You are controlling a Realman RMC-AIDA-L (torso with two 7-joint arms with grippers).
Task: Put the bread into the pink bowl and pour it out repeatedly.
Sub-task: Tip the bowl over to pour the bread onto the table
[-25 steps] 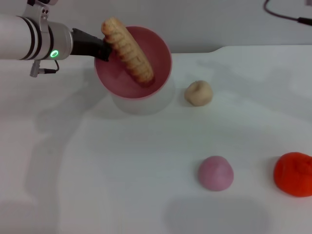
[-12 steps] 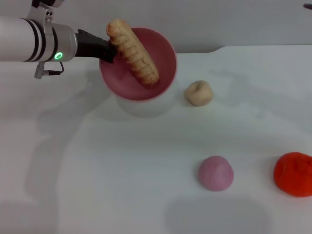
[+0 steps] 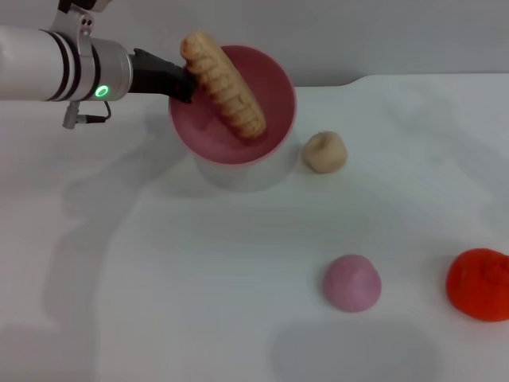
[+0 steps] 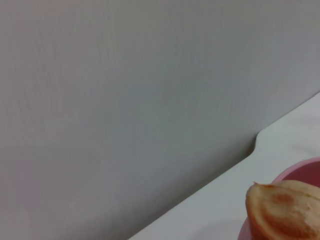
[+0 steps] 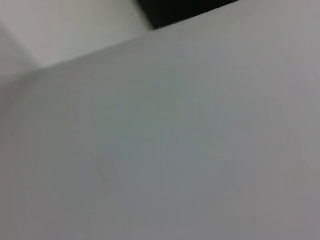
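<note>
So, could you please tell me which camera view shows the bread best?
The head view: the whole striped bread leans in the pink bowl. The left wrist view catches only one end; the right wrist view shows none.

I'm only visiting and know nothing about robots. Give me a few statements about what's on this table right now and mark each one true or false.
1. The bread lies flat on the table. False: it leans in the pink bowl, one end sticking out over the rim.
2. The left gripper is at the bowl's rim, holding the bowl tilted. True.
3. A small beige bun sits on the table beside the bowl. True.
4. The pink lump is inside the bowl. False: it sits on the table, nearer the camera, apart from the bowl.
5. An orange-red lump sits at the right edge of the head view. True.
6. The right arm is reaching for the bun. False: no right arm shows in the head view.
</note>
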